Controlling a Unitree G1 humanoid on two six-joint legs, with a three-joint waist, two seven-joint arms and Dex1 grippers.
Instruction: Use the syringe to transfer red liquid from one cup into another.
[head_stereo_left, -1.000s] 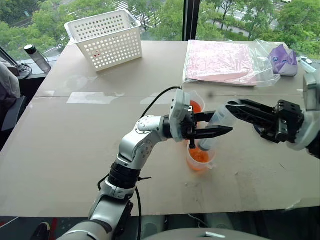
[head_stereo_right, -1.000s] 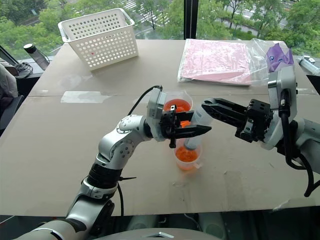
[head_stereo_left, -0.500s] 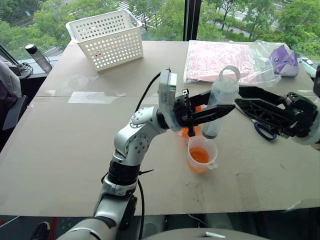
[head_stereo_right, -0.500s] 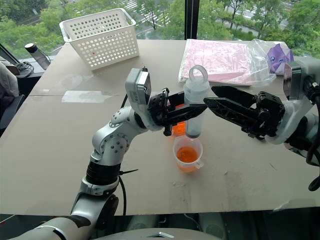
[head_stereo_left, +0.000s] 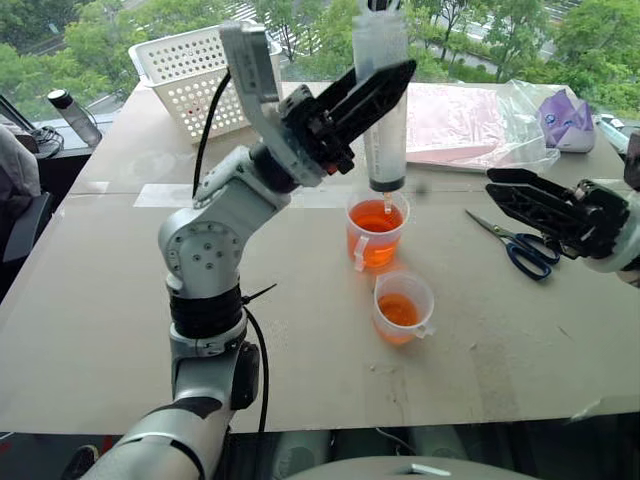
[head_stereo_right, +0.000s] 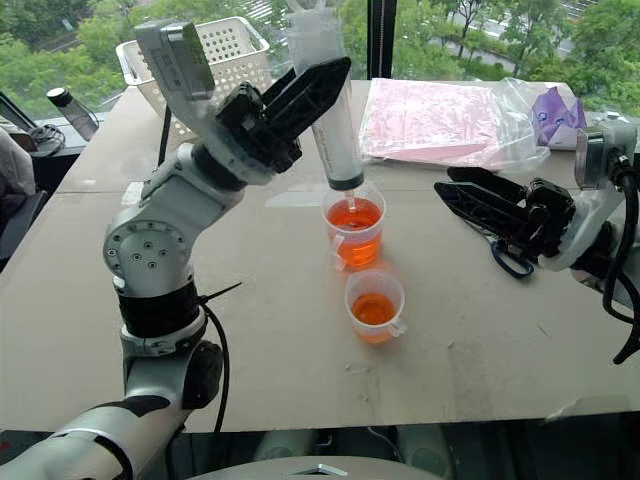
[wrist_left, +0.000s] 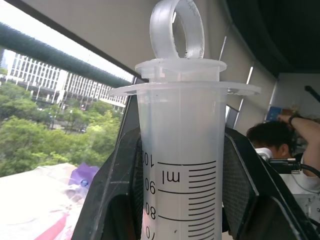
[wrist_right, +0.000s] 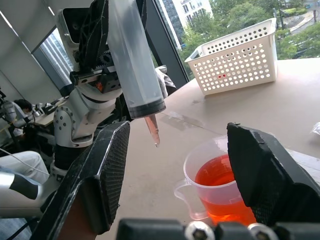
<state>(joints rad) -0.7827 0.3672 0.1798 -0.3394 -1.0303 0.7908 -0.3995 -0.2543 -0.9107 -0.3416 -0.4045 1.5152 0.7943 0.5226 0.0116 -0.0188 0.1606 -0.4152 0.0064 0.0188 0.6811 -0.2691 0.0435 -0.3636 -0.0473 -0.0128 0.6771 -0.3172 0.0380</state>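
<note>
Nearest the robot on the table (head_stereo_left: 120, 330), a small clear cup (head_stereo_left: 403, 307) stands part-filled with red liquid (head_stereo_left: 399, 310). Just beyond it stands a second cup (head_stereo_left: 377, 229), with a handle on its near-left side and a deeper fill of the same liquid.

High in the air, nearer the robot than the far cup: the syringe (head_stereo_left: 379, 95) hangs upright, tip down, clear of the rim and not in the liquid. Plunger ring at top, plunger seated fully in the barrel; barrel looks empty, only the tip tinted. A drop hangs at the tip in the right wrist view. The left gripper (head_stereo_left: 362, 95) is clamped across the barrel, one finger on each side.

Right of the cups, the right gripper (head_stereo_left: 530, 203) hangs spread and empty, well apart from the syringe. Blue-handled scissors (head_stereo_left: 520, 246) lie below it. Farther back: a white basket (head_stereo_left: 212, 75) and a bagged pink sheet (head_stereo_left: 455, 122).

Judgement: the syringe has just been emptied into the fuller cup. Next move calls for the left gripper setting the syringe down on the table and letting go.
</note>
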